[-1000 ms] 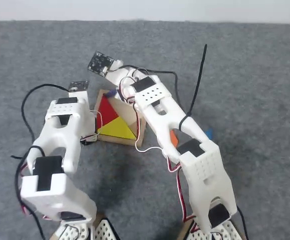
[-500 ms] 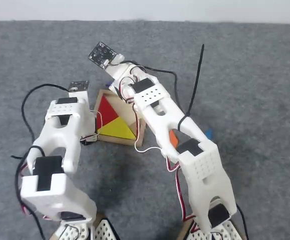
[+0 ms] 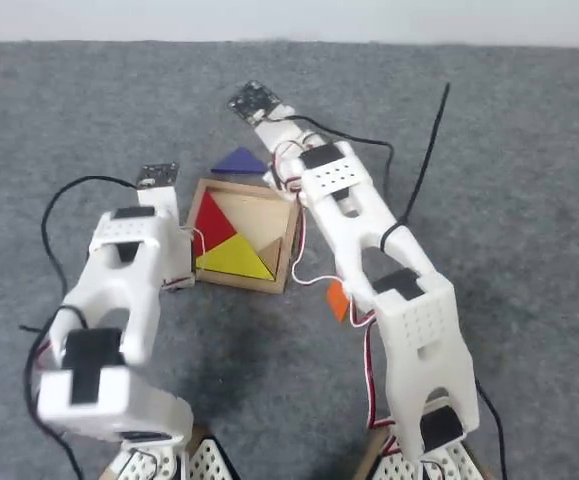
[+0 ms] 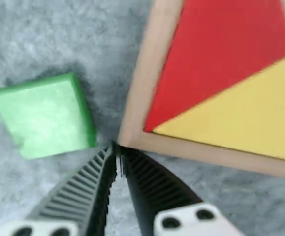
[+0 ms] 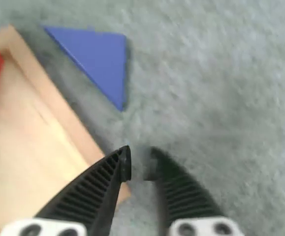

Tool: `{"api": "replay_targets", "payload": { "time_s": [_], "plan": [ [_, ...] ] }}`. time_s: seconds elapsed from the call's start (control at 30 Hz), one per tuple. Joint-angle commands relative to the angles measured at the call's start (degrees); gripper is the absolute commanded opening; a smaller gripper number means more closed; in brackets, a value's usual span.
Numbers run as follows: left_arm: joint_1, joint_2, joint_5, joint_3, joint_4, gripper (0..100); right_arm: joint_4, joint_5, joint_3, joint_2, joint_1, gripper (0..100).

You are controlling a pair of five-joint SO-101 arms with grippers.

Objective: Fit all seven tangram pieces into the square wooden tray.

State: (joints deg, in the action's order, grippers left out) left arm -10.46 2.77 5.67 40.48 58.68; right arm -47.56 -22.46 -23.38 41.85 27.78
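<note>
Grey surface [image 3: 529, 150], wooden tray [image 3: 249, 189]. Left pincer [image 4: 116, 147] closed, empty, at tray corner. Right pincer [image 5: 140, 160] slightly parted, empty, beside blue triangle [image 5: 95, 59].

Left wrist view: blurred all over. Crops square wooden tray [image 4: 137, 88] at picture edges, likewise flat red triangle [image 4: 221, 54] and flat yellow triangle [image 4: 250, 123] inside it. Right wrist view: blurred too; cuts tray off at the edge, leaves just a red sliver there. High view: buries tray's left rim under left arm [image 3: 134, 260]; half-covers small orange piece [image 3: 337, 299] with right arm [image 3: 369, 230], shape unreadable.
</note>
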Motion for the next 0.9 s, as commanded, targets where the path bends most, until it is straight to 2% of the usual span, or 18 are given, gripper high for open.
{"api": "replay_targets", "payload": {
  "time_s": [0.0,0.13,0.27,0.67,0.87],
  "plan": [
    [0.26,-10.11,-1.05,6.29,-6.42,3,-0.48,0.35,-3.96,0.66,-0.66,4.5],
    [-4.04,-16.35,-0.53,9.71,-9.14,3,-0.66,0.18,-5.10,2.33,-0.40,2.0],
    [-8.88,-15.30,1.05,8.84,-9.67,3,-2.59,0.26,-8.09,4.09,-0.66,0.8],
    [-10.29,-10.73,1.58,5.76,-8.35,3,-29.23,0.18,-25.05,9.89,-0.04,0.8],
    [-10.29,-10.73,1.49,5.76,-8.35,3,-43.21,-0.53,-29.63,9.89,3.82,0.8]
  ]
}}
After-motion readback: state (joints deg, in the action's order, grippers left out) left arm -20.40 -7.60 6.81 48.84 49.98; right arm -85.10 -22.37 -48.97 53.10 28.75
